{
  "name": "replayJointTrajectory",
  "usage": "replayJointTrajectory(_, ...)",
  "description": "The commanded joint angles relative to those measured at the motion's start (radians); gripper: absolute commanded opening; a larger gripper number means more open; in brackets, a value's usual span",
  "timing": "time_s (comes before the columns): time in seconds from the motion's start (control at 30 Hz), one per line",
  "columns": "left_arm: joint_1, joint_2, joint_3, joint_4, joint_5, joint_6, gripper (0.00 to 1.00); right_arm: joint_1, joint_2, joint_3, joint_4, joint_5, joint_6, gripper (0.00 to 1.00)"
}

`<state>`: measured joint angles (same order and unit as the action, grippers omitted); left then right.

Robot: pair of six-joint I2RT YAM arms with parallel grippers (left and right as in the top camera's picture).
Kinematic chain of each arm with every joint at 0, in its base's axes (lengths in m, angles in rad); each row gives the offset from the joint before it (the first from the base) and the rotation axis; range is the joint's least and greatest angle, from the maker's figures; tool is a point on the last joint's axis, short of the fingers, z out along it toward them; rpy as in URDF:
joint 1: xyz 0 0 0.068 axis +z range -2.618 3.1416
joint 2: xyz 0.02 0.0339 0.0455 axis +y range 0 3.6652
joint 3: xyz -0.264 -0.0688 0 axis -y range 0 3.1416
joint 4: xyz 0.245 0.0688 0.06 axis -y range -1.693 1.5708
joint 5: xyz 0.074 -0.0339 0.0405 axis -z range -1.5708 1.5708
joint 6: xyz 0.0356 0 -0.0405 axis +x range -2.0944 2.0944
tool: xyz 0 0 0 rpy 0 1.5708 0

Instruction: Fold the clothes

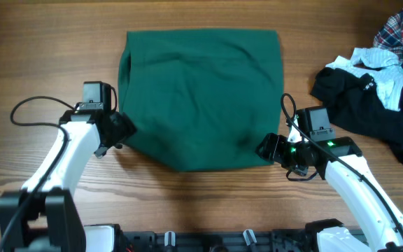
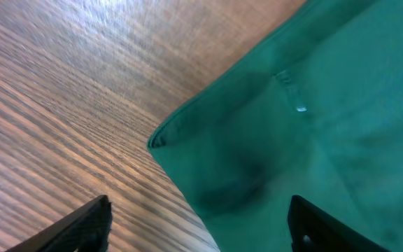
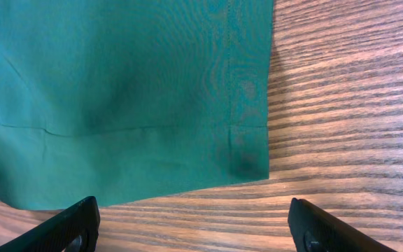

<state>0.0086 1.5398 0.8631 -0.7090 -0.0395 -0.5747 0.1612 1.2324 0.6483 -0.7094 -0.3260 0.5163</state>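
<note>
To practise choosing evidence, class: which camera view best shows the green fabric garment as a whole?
The overhead view: the whole green fabric garment lies spread on the wooden table, with almost its full outline visible. The left wrist view shows only one folded corner; the right wrist view shows only a hemmed corner.

Looks like a robotics lab bench, not a home: white left arm (image 1: 68,150) and right arm (image 1: 359,178) on a black frame (image 1: 208,240) at the edge of a wood-grain table (image 1: 47,56), loose cable (image 1: 30,105) off the left arm, mixed clothes pile (image 1: 376,91) at one corner.
</note>
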Motion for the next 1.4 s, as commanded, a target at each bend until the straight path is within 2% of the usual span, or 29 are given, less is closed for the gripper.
replayJointTrajectory(0.0,0.003,0.061,-0.013,0.004,0.004,-0.006,0.78,-0.002,0.010,-0.007,0.006,-0.020,0.010,0.87)
replayJointTrajectory(0.17,0.003,0.097,-0.013,0.056,0.004,-0.007,0.77,-0.002,0.010,-0.007,0.006,-0.020,0.010,0.87)
replayJointTrajectory(0.3,0.003,0.128,-0.013,0.089,0.004,-0.006,0.69,-0.002,0.010,-0.007,0.003,-0.020,0.010,0.87)
replayJointTrajectory(0.43,0.002,0.175,-0.013,0.112,0.004,-0.010,0.47,-0.002,0.010,-0.007,-0.010,-0.020,0.010,0.87)
replayJointTrajectory(0.47,0.002,0.183,-0.013,0.115,0.004,-0.010,0.37,-0.002,0.010,-0.007,-0.015,-0.020,0.010,0.87)
replayJointTrajectory(0.63,0.002,0.201,-0.013,0.120,0.003,-0.010,0.04,-0.002,0.010,-0.007,-0.044,-0.020,0.009,0.87)
replayJointTrajectory(1.07,0.002,0.148,-0.010,0.115,0.004,-0.009,0.04,-0.002,0.010,-0.008,-0.091,0.039,-0.001,0.85)
replayJointTrajectory(1.27,0.002,0.130,-0.010,0.107,0.005,-0.009,0.04,-0.002,0.010,-0.032,-0.042,0.036,0.000,0.73)
replayJointTrajectory(1.37,0.002,0.129,-0.010,0.106,0.005,-0.009,0.04,-0.002,0.010,-0.069,0.016,0.024,-0.001,0.73)
